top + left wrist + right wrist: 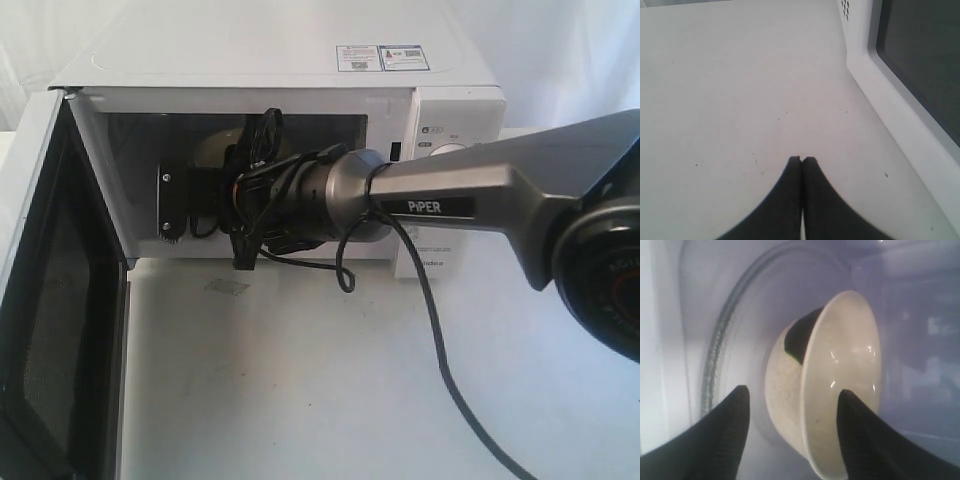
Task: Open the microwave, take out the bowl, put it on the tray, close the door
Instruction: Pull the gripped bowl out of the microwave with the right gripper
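The white microwave (300, 60) stands at the back of the table with its door (50, 300) swung wide to the left. Inside it the cream bowl (840, 385) sits on the glass turntable (740, 315); in the exterior view only a bit of the bowl (215, 148) shows behind the arm. My right gripper (792, 390) reaches into the cavity and is open, one finger outside the bowl's wall and the other over its inside, with the rim between them. My left gripper (801, 159) is shut and empty above the table, beside the door's dark window (920, 75). The tray is out of view.
The right arm (470, 200) stretches from the right edge across the control panel (450, 150). Its black cable (440, 350) hangs in a loop down to the white table (350, 380). The open door blocks the left side of the table.
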You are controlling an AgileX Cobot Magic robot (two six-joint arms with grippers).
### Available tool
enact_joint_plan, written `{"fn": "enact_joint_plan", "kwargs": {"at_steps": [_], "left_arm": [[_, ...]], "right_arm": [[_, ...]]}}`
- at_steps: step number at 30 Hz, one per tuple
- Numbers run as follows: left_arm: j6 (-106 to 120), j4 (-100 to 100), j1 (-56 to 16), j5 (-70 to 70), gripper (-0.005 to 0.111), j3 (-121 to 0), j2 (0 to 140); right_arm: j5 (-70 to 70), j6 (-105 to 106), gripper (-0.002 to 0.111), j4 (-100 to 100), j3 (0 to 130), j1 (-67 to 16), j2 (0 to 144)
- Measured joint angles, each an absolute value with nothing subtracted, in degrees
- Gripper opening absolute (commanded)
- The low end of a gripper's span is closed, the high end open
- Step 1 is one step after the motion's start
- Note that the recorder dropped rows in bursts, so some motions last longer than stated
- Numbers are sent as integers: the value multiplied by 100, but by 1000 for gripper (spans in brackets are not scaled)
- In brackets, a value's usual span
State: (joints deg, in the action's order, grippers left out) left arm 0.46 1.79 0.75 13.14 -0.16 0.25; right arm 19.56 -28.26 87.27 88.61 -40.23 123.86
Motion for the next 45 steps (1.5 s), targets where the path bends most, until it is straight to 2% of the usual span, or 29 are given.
{"fn": "enact_joint_plan", "kwargs": {"at_steps": [15, 19, 21, 23, 24, 37, 45], "left_arm": [[46, 179, 75, 1314, 0, -16, 25], [46, 179, 75, 1314, 0, -16, 25], [46, 179, 75, 1314, 0, -16, 25], [46, 179, 75, 1314, 0, -16, 25], [46, 179, 75, 1314, 0, -16, 25], [46, 179, 75, 1314, 0, -16, 25], [46, 179, 75, 1314, 0, -16, 25]], "right_arm": [[2006, -2836, 48, 8741, 9295, -3966, 12830], [2058, -2836, 35, 8741, 9412, -3966, 12963], [2079, -2847, 22, 8741, 9426, -3966, 12963], [2091, -2847, 3, 8718, 9439, -3966, 12963], [2091, -2847, 0, 8720, 9439, -3966, 12963], [2234, -2859, 0, 7579, 9439, -4309, 12900], [3198, -2859, 0, 6079, 9404, -4853, 12375]]}}
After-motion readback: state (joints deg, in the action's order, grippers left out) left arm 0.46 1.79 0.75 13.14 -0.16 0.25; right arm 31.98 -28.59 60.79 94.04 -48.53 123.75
